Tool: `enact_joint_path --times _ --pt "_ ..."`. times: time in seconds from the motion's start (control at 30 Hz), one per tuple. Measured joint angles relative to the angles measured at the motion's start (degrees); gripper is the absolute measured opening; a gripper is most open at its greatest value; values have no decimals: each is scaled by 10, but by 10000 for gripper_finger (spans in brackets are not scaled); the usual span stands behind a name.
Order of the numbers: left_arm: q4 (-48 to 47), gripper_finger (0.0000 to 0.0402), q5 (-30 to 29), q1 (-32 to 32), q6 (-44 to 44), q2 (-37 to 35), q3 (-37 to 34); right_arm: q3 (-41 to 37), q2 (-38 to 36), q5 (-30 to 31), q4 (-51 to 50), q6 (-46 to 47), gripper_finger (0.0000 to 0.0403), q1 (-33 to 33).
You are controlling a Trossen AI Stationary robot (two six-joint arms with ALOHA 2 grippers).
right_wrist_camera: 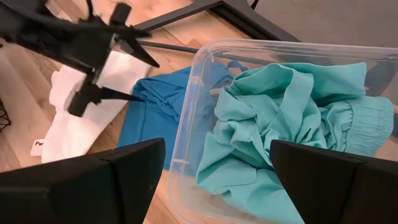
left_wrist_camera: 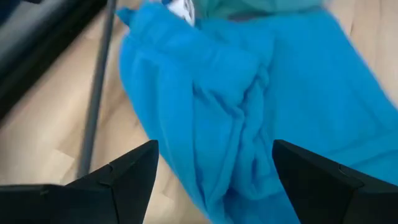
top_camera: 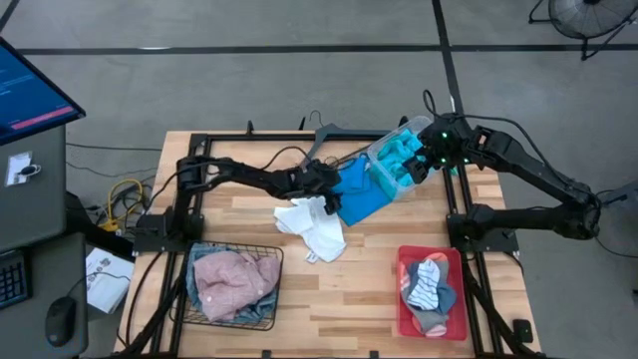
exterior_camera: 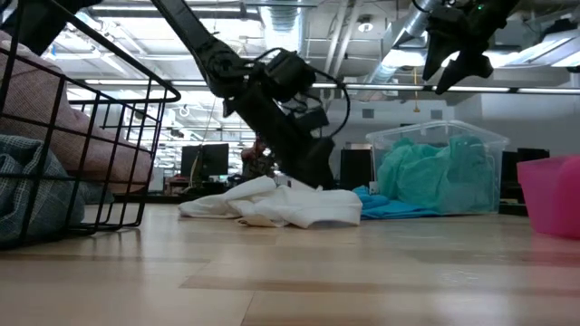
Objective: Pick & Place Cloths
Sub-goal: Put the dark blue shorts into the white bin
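The bright turquoise-blue cloth (top_camera: 361,197) lies flat on the table at the foot of a clear bin (top_camera: 384,152); it fills the left wrist view (left_wrist_camera: 249,106). The white cloth (top_camera: 314,227) lies crumpled just beside it (exterior_camera: 272,204). My left gripper (top_camera: 333,189) is open and low over the blue cloth's edge, its fingers on either side of a ridge of folds (left_wrist_camera: 214,180). My right gripper (top_camera: 424,165) is open and hovers high above the clear bin (exterior_camera: 458,63), which holds a teal garment (right_wrist_camera: 280,118). My left gripper comes slanting down from the table's left at the turquoise-blue cloth's bunched folds (left_wrist_camera: 242,124), with one finger (left_wrist_camera: 124,180) on each side of them. I cannot tell whether the fingertips touch the cloth, which lies flat on the table.
A wire basket (top_camera: 199,261) at the near left holds the dusty pink cloth (top_camera: 231,277) and blue denim. A pink bin (top_camera: 404,299) at the near right holds striped, grey-blue and pink cloths. A grey hanger (top_camera: 324,135) lies at the far edge. Bare wood shows between basket and pink bin.
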Motion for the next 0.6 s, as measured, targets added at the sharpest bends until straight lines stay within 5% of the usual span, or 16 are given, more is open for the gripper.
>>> enact_joint_path --times 0.27,0.6 --pt "0 273 -6 0 -30 47 2 0 0 0 0 0 286 0" --pt "-39 16 44 -1 -34 33 1 0 0 0 0 0 286 35"
